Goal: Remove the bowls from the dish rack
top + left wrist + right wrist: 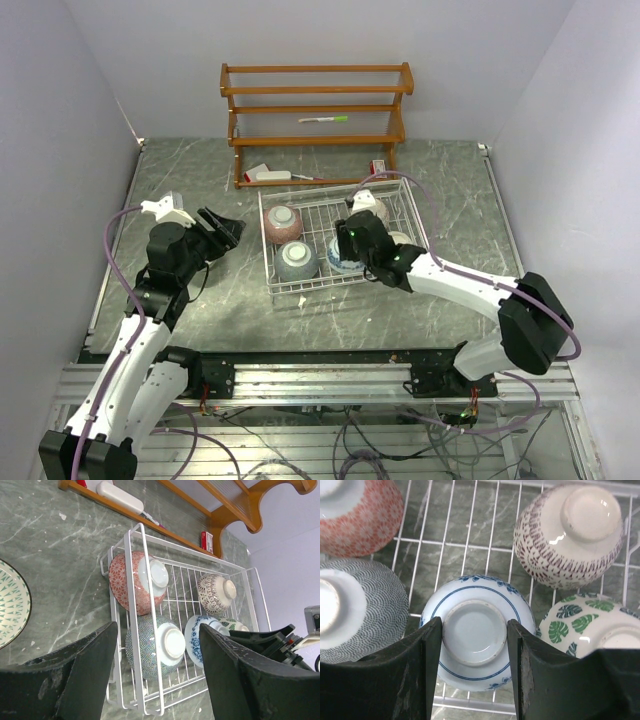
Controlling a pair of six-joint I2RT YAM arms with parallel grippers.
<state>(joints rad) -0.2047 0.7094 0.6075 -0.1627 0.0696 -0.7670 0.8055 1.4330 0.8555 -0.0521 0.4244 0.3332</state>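
The right end effector [474, 630] stood narrowed to the width of the foot ring on the blue-and-white bowl [475, 650], one finger against each side of that ring. The bowl sat upside down at the near side of the dish rack [325, 222], which lay mid-counter, closer to the far edge than the near one. The left end effector [222, 230] hung wide open and empty over the counter toward the left edge.

To lift well, I judged, the squeeze should be firm before any rise (a glazed foot ring is shallow and slick). The pull should go straight up, because the green-leaf bowl [580, 622] and the grey-teal bowl [365, 605] sat just beside it. A tilt could let the bowl slip or clip the wire rim.
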